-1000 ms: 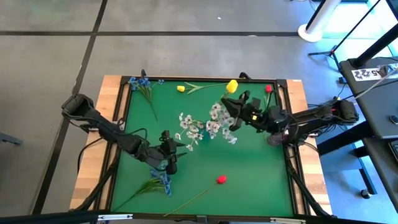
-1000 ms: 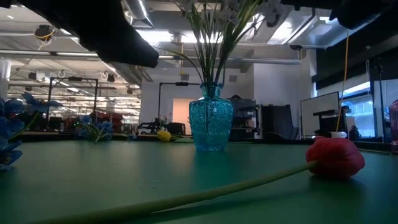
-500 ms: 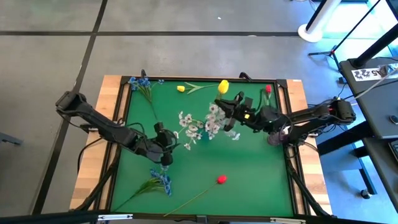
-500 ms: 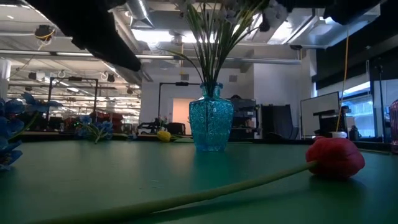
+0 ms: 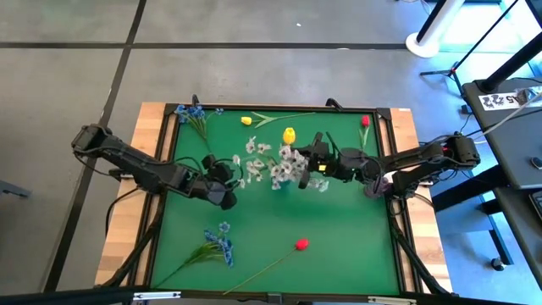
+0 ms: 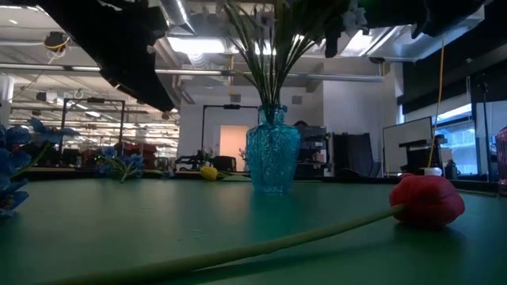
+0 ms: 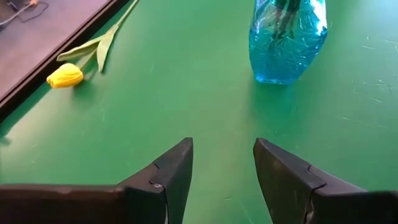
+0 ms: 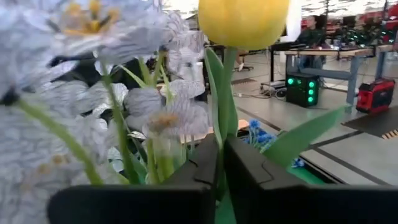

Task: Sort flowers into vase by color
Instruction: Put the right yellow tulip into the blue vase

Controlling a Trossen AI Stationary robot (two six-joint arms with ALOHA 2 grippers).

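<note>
Blue vase (image 6: 272,161) holding green stems; red tulip (image 6: 426,200) lying, probably nearer.

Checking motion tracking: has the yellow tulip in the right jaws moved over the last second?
Yes. In the high view the yellow tulip, held by the right gripper, has shifted leftward and away from the tray's far rail, toward the white sprigs.

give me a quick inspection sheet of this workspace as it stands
surface: green mat in a dark frame on a wooden table.
job's things: blue vase holding white sprigs; yellow tulip held above them; loose on the mat are another yellow tulip, two red tulips, two blue sprigs.
clutter: nothing seen.
grippers: right end effector shut on the yellow tulip's stem; left end effector open, empty, facing the vase.
cables: one trails off the table's right edge.
surroundings: grey floor, equipment stands at right.
</note>
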